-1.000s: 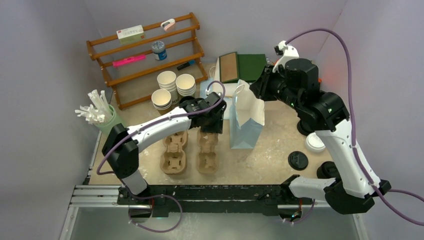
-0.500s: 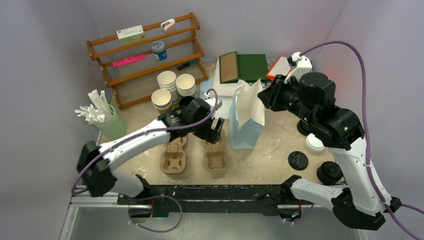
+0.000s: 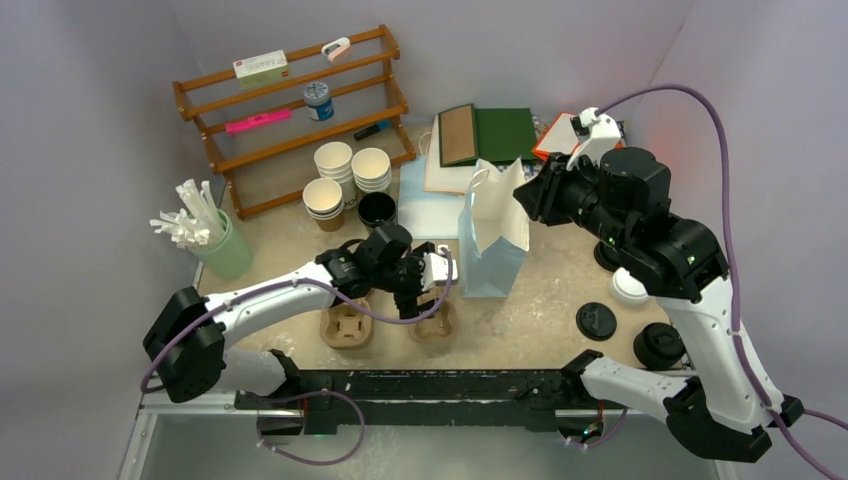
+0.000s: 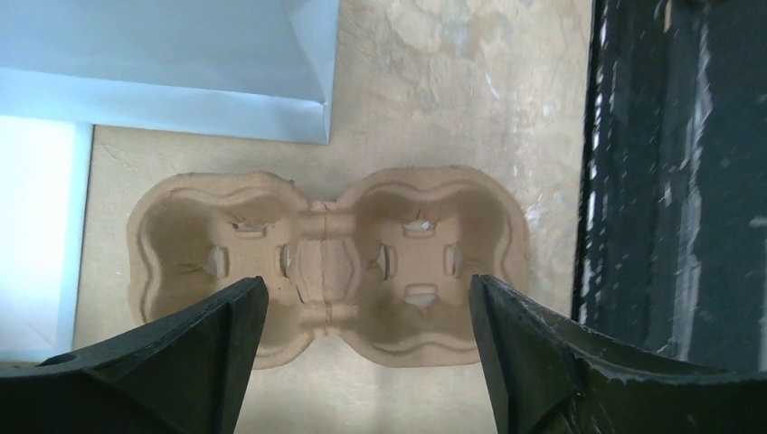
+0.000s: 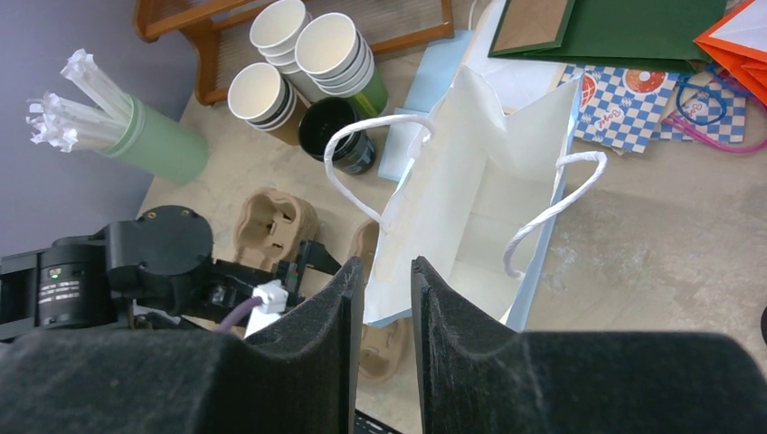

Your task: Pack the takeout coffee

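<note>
A small stack of white lids stands at the right, beside my right arm. A light blue paper bag (image 3: 493, 245) stands open mid-table; in the right wrist view the bag (image 5: 479, 217) shows its bare inside. My right gripper (image 3: 522, 195) (image 5: 387, 262) hovers above the bag's far right corner, its jaws a narrow gap apart with nothing between them. My left gripper (image 3: 430, 278) (image 4: 366, 362) hangs wide open and empty over a brown two-cup carrier (image 3: 437, 325) (image 4: 326, 258).
A second carrier (image 3: 345, 325) lies left of the first. Stacked lidless cups (image 3: 340, 175), a black-inside cup (image 3: 377, 208), a green straw holder (image 3: 218, 250) and a wooden rack (image 3: 290, 110) fill the back left. Two black lids (image 3: 596, 321) lie near the right arm.
My left gripper has opened wide and drawn back toward the near edge, now over the right carrier, uncovering the black-inside cup. The right gripper shifted slightly right off the bag, then held still.
</note>
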You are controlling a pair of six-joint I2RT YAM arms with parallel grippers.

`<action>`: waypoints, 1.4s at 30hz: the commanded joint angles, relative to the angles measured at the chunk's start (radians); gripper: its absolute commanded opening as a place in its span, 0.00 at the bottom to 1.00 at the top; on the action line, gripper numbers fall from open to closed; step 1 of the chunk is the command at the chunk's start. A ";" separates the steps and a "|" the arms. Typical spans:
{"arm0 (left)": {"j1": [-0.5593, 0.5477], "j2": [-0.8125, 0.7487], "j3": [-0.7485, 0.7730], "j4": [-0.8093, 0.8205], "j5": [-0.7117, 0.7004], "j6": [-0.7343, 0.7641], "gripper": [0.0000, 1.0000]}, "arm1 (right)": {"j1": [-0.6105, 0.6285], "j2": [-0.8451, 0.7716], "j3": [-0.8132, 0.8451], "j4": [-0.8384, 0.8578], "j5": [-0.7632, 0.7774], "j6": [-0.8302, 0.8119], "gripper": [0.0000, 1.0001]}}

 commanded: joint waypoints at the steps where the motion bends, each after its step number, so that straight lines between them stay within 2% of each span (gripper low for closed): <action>1: 0.000 0.011 -0.032 0.096 0.020 0.205 0.86 | 0.006 -0.026 0.019 0.009 0.002 -0.029 0.29; 7: 0.001 0.073 -0.043 0.109 -0.030 0.277 0.87 | 0.006 -0.054 -0.001 -0.002 0.026 -0.021 0.29; 17: 0.002 0.152 -0.069 0.205 -0.050 0.235 0.84 | 0.006 -0.079 -0.015 -0.014 0.069 -0.025 0.29; 24: 0.002 0.232 -0.054 0.215 -0.040 0.215 0.72 | 0.006 -0.087 -0.019 -0.019 0.085 -0.035 0.29; 32: 0.001 0.264 -0.037 0.184 -0.055 0.221 0.48 | 0.006 -0.089 -0.033 -0.016 0.086 -0.038 0.29; 42: -0.001 0.147 0.026 0.062 -0.078 0.204 0.37 | 0.007 -0.089 -0.043 -0.010 0.084 -0.042 0.29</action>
